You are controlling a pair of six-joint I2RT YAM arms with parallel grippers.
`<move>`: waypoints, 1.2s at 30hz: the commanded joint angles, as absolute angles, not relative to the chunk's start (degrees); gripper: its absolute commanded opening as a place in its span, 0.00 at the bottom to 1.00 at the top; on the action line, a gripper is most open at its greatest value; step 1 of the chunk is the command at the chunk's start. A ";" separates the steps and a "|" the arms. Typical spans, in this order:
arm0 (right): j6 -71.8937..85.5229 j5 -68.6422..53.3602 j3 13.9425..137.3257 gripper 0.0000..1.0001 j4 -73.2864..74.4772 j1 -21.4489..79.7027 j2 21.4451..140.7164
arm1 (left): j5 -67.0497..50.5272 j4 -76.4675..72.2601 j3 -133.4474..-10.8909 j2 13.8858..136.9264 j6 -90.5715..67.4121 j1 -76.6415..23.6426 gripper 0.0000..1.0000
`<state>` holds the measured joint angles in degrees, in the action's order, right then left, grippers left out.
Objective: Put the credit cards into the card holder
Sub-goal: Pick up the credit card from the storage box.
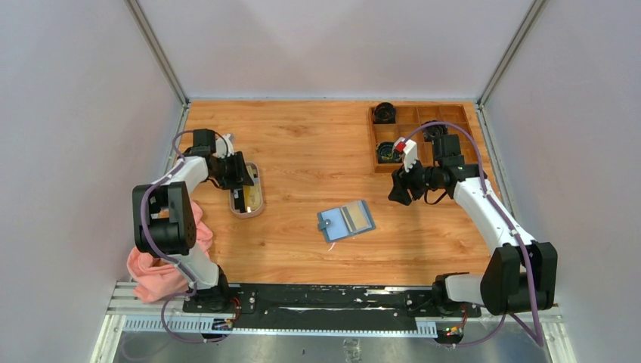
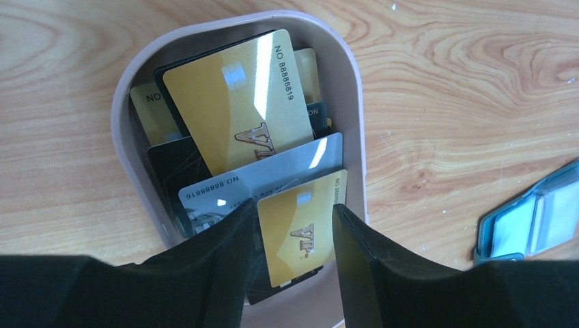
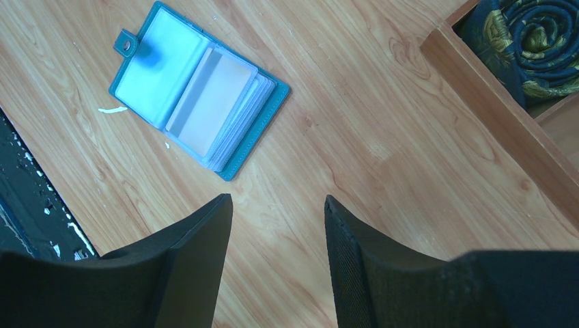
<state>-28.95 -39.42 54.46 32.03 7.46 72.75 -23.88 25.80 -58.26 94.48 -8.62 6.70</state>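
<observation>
In the left dish [image 2: 360, 137], a gold credit card [image 2: 300, 236] is bracketed across its width, long axis along the fingers, by the half-parted left jaws; whether it is gripped cannot be told.

- Just beyond the left pincer [image 2: 293, 208], the top gold card covers most of the credit cards [image 2: 232, 109] stacked in the dish [image 2: 356, 137]; the dark ones show only edges.
- Its right finger hides part of the right side of the small gold card [image 2: 298, 236] between the fingers, so contact cannot be told.
- Right of that pincer, the view's edge cuts off the card holder [image 2: 539, 219].
- Ahead and right of the right pincer [image 3: 278, 199], the tray [image 3: 505, 113] and its dark roll [image 3: 532, 41] are cropped.
</observation>
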 commanded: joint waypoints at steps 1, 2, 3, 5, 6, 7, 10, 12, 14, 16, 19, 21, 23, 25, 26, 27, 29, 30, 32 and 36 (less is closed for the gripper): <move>-28.74 -40.34 54.67 0.56 32.42 8.37 72.77 | -25.49 26.53 -60.11 96.04 -7.39 7.46 0.50; -28.72 -40.39 54.60 0.56 32.43 8.35 72.75 | -25.60 26.49 -60.19 96.29 -7.31 7.46 0.50; -28.74 -40.42 54.66 0.56 32.43 8.39 72.80 | -25.77 26.55 -60.27 96.32 -7.30 7.51 0.50; -28.74 -40.37 54.65 0.56 32.43 8.34 72.77 | -26.15 26.73 -60.21 96.40 -7.29 7.51 0.49; -28.74 -40.35 54.66 0.56 32.43 8.36 72.77 | -26.41 26.85 -60.16 96.36 -7.29 7.53 0.49; -28.74 -40.34 54.67 0.56 32.43 8.35 72.77 | -26.64 27.01 -60.08 96.10 -7.26 7.56 0.49; -28.80 -40.27 54.60 0.56 32.43 8.37 72.81 | -26.97 27.43 -59.66 95.17 -7.21 7.55 0.48; -28.83 -40.25 54.67 0.56 32.41 8.35 72.85 | -27.49 27.82 -59.12 94.42 -7.21 7.49 0.47; -28.82 -40.25 54.65 0.56 32.43 8.31 72.93 | -28.03 27.85 -58.54 93.82 -7.27 7.51 0.47; -28.80 -40.23 54.67 0.56 32.43 8.35 72.90 | -28.50 28.23 -58.16 93.62 -7.23 7.54 0.46; -28.83 -40.19 54.74 0.56 32.50 8.35 72.91 | -29.18 28.68 -57.95 93.27 -7.21 7.52 0.44; -28.77 -40.17 54.71 0.56 32.54 8.42 72.82 | -29.55 28.53 -57.48 92.74 -7.42 7.56 0.43; -28.82 -40.17 54.76 0.56 32.53 8.35 72.89 | -30.04 28.48 -57.04 92.07 -7.55 7.52 0.43; -28.83 -40.17 54.76 0.56 32.52 8.35 72.82 | -30.66 28.49 -56.47 91.49 -7.77 7.56 0.42; -28.83 -40.17 54.71 0.56 32.52 8.35 72.86 | -30.79 28.49 -56.09 91.15 -7.88 7.53 0.42; -28.83 -40.17 54.73 0.56 32.52 8.39 72.82 | -31.04 28.50 -55.81 90.96 -7.91 7.55 0.41; -28.83 -40.18 54.75 0.56 32.52 8.36 72.86 | -31.75 28.44 -55.15 90.48 -8.14 7.56 0.40; -28.83 -40.13 54.71 0.56 32.52 8.35 72.86 | -32.18 28.38 -54.86 90.24 -8.36 7.55 0.40; -28.79 -40.18 54.75 0.56 32.52 8.35 72.86 | -32.90 28.05 -54.23 89.62 -8.90 7.56 0.39; -28.83 -40.10 54.84 0.56 32.56 8.35 72.78 | -34.27 27.49 -53.05 88.54 -10.05 7.49 0.38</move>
